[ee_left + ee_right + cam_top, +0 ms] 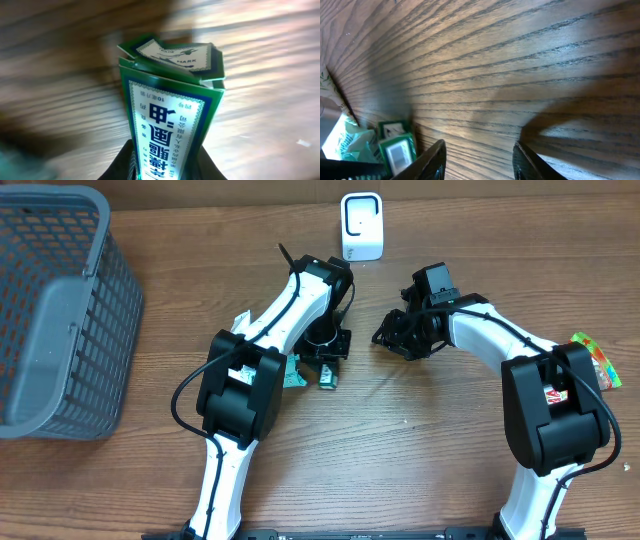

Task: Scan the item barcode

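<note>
Overhead evenly lit; left wrist view blurred, perhaps by motion, glare on table

Both the left arm (285, 310) and right arm (480, 335) had white tubular links, blocky black joint housings and black cables (180, 395); the right gripper (479, 152) was black.

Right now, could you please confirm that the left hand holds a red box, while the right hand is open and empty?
Not quite: the box in the left hand is green, not red, as the left wrist view shows. The right hand is indeed open and empty.
</note>
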`<action>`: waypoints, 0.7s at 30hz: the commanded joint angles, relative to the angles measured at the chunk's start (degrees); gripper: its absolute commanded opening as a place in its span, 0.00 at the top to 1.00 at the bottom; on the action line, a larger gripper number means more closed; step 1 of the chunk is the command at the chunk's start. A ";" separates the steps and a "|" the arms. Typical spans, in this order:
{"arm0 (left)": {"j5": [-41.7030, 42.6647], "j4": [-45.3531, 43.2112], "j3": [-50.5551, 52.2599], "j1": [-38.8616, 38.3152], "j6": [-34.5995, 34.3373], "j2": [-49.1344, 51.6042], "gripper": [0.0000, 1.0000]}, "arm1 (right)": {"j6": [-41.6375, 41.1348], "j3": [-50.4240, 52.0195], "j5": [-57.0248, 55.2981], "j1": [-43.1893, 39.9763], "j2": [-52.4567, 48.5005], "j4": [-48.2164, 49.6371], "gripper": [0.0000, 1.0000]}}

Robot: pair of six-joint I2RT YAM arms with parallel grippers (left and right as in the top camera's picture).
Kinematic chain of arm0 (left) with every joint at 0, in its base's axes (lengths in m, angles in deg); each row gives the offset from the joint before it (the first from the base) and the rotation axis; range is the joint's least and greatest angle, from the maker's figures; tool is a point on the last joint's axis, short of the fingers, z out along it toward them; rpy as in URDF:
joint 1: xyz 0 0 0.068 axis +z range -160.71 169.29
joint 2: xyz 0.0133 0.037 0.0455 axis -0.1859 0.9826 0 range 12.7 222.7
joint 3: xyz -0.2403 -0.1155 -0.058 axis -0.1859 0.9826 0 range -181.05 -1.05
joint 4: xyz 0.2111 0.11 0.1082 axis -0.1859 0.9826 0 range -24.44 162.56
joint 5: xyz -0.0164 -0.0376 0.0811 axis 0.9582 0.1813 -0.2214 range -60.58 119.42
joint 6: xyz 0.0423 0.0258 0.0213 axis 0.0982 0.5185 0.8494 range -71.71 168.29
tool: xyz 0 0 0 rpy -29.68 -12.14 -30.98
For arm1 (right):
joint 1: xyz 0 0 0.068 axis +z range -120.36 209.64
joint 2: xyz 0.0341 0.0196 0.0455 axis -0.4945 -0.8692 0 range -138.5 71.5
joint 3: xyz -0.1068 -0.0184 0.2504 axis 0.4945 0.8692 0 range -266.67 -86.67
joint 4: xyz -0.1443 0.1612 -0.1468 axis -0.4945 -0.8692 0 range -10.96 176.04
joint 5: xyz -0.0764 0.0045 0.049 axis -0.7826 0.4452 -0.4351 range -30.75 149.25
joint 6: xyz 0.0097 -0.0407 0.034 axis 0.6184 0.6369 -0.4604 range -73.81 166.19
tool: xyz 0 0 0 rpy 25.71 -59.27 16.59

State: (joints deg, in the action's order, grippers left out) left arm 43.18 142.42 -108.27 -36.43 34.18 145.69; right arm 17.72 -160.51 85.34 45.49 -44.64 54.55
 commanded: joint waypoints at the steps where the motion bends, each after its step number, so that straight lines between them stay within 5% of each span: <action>1: 16.20 -1.11 0.17 0.39 9.57 0.74 0.86 | 0.48 -1.22 -0.52 0.15 -0.24 0.28 0.56; 10: 47.39 -1.53 0.20 5.20 27.80 0.74 0.80 | 0.59 -1.22 -0.46 0.15 -0.26 -0.48 0.56; 21: 51.15 -9.11 2.64 9.29 28.41 0.76 0.58 | 3.48 -1.31 2.71 -1.53 -0.24 -1.44 0.51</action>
State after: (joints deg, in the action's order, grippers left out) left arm 89.76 135.05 -107.13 -26.61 61.37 146.00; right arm 19.40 -160.93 86.06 44.69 -44.64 53.42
